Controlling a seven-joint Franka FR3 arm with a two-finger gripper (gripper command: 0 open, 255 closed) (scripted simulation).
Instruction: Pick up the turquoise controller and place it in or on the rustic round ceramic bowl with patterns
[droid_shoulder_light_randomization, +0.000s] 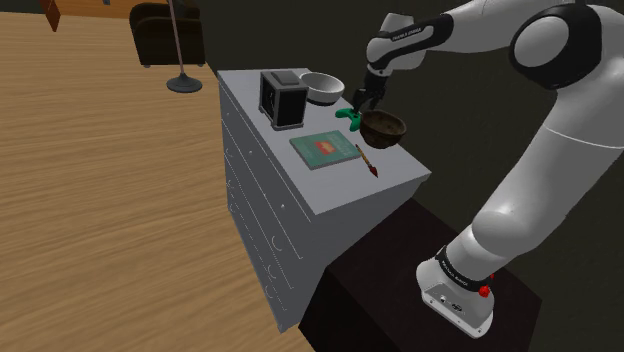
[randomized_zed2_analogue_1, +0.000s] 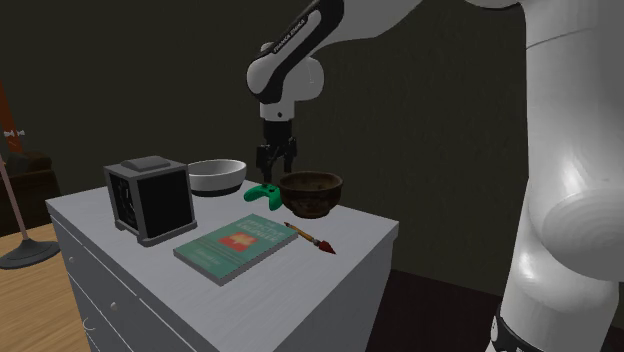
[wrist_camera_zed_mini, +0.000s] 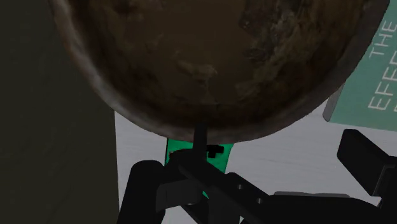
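In the shoulder view, the white arm is reaching from its dark box stand (droid_shoulder_light_randomization: 370, 285) over a pale grey chest of drawers (droid_shoulder_light_randomization: 265, 215). The all-black two-finger gripper (droid_shoulder_light_randomization: 360, 103) is hanging just above a small green game controller (droid_shoulder_light_randomization: 349, 115). The controller is lying on the chest top, just beside a dark brown, mottled round bowl (droid_shoulder_light_randomization: 384, 127), on the side towards this view's left. A plain white bowl (droid_shoulder_light_randomization: 322, 88), a black boxy appliance (droid_shoulder_light_randomization: 283, 98), a teal book (droid_shoulder_light_randomization: 325, 149) and a red-tipped paintbrush (droid_shoulder_light_randomization: 367, 161) are sharing the top. This view is taking in a wooden floor (droid_shoulder_light_randomization: 100, 180), a floor lamp's round base (droid_shoulder_light_randomization: 184, 84) and a dark armchair (droid_shoulder_light_randomization: 165, 35).

The second exterior view is looking from lower down and nearer. The gripper (randomized_zed2_analogue_1: 275, 160) is pointing straight down over the controller (randomized_zed2_analogue_1: 264, 193). A thin gap seems to be separating the two, though the dark wall behind is making that hard to judge. The brown bowl (randomized_zed2_analogue_1: 310, 190) is rising higher than the controller beside it.

The wrist view is settling what the others leave unclear. The fingers (wrist_camera_zed_mini: 143, 191) are standing wide apart, gripping nothing. The controller (wrist_camera_zed_mini: 197, 159) is lying between them, close to one finger. The brown bowl's (wrist_camera_zed_mini: 210, 57) rim is overlapping its far end, and white lettering is showing on the book (wrist_camera_zed_mini: 375, 70).
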